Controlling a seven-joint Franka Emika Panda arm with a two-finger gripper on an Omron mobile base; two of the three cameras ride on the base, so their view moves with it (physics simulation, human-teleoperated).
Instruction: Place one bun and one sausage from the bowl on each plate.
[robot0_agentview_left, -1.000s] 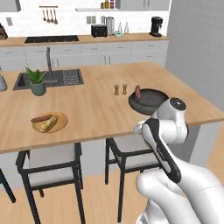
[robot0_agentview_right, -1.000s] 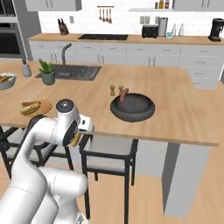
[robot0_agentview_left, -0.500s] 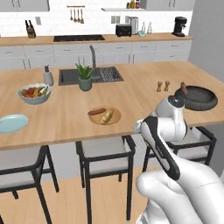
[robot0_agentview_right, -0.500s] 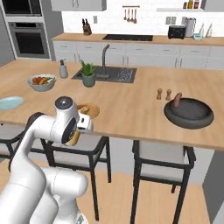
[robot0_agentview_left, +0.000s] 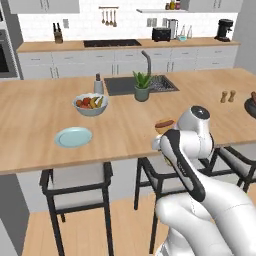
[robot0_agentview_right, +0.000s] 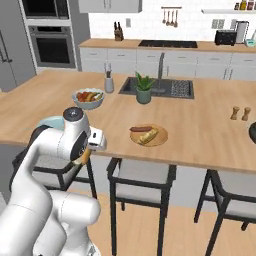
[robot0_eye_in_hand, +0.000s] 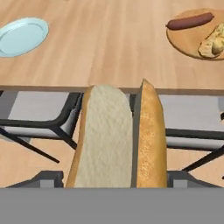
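No brand, label or writing can be read on anything in these views.

Nearest in the hand view, a split bun (robot0_eye_in_hand: 118, 140) stands between the fingers of the tool (robot0_eye_in_hand: 116, 177). Its pale cut face and golden crust run lengthwise away from the camera. The jaws stand wide and are closed on this bun; the finger tips themselves are hidden at the bottom edge. In the right base view the tool (robot0_agentview_right: 95, 140) is tucked close to the arm, level with the near edge of the counter (robot0_agentview_right: 210, 135) and out over the stools. One stool (robot0_agentview_right: 142, 175) stands just beneath that edge.

On the counter, two plates are counted. The tan plate (robot0_agentview_right: 149, 135) lies near the front edge, ahead and to the right of the tool. It carries one sausage (robot0_agentview_right: 140, 129) and one bun (robot0_agentview_right: 148, 136), side by side. The blue plate (robot0_agentview_left: 73, 136) lies well to the left, bare. In the hand view it sits at upper left (robot0_eye_in_hand: 21, 36) and the tan plate at upper right (robot0_eye_in_hand: 197, 37).

Farther back stand one fruit bowl (robot0_agentview_left: 90, 104), one potted plant (robot0_agentview_left: 142, 86) beside the sink (robot0_agentview_left: 140, 85), and two shakers (robot0_agentview_right: 240, 113) to the right. The dark bowl (robot0_agentview_left: 251, 106) is cut by the right edge of the left base view.
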